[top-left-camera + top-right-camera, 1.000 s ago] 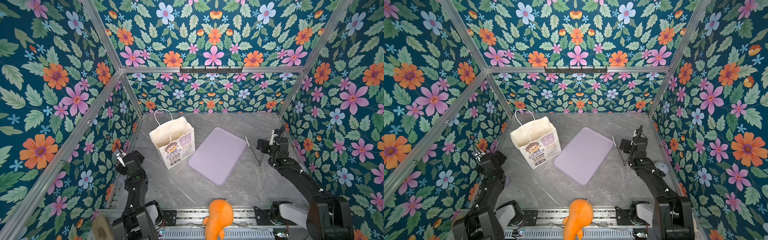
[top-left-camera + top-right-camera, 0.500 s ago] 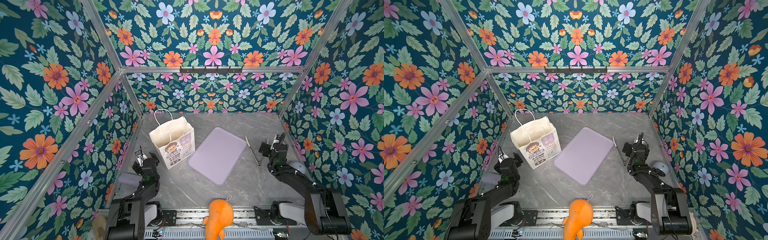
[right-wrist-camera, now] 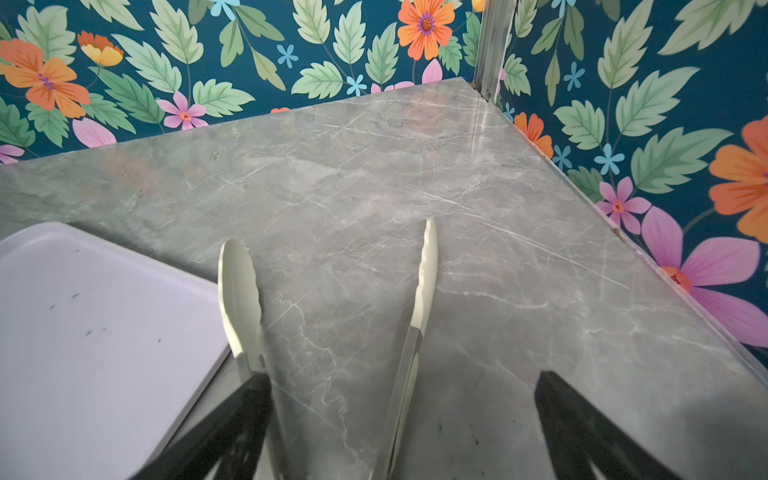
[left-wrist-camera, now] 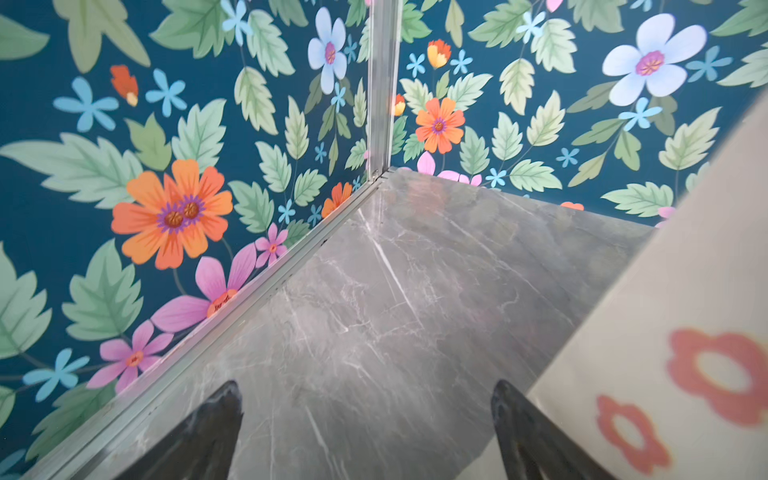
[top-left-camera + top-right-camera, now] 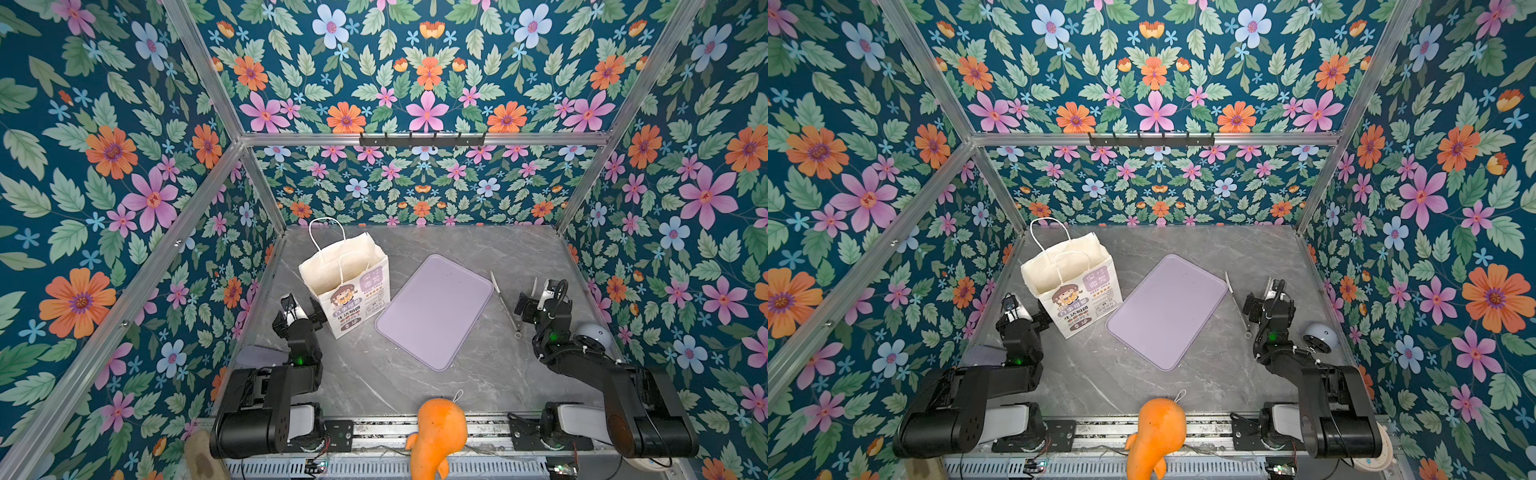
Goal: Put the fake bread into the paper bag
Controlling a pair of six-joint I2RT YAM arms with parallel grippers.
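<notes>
— Left gripper (image 5: 302,311), how wide?
— Spread wide, gripping nothing. Sits lower left of centre in both top views, low over the grey table (image 5: 415,386). Shows as two dark fingers (image 4: 199,432) in the left wrist view, with bare marble between and the bag's side just beside one finger.
— And the paper bag (image 5: 353,286)?
— Stands upright just right of that gripper, left of centre, mouth open upward, one white cord handle arching up at the back. Carries a cartoon girl and lilac panels on the front.
— Fake bread?
— Out of sight in every view; cannot tell whether inside the bag.
— Centre of the frame?
— Holds a lilac tray (image 5: 436,311), flat on the table, turned at an angle, near the bag's right side. At the bottom edge, shows an orange plush toy (image 5: 436,428).
— Further right?
— Has metal tongs (image 5: 505,305) with cream tips lying just beside the tray's right edge, arms apart.
— Right gripper (image 5: 535,294)?
— Spread wide, right of centre, low over the tongs. Straddles both cream-tipped arms in the right wrist view, one dark finger (image 3: 224,424) overlapping one arm. Cannot tell whether touching.
</notes>
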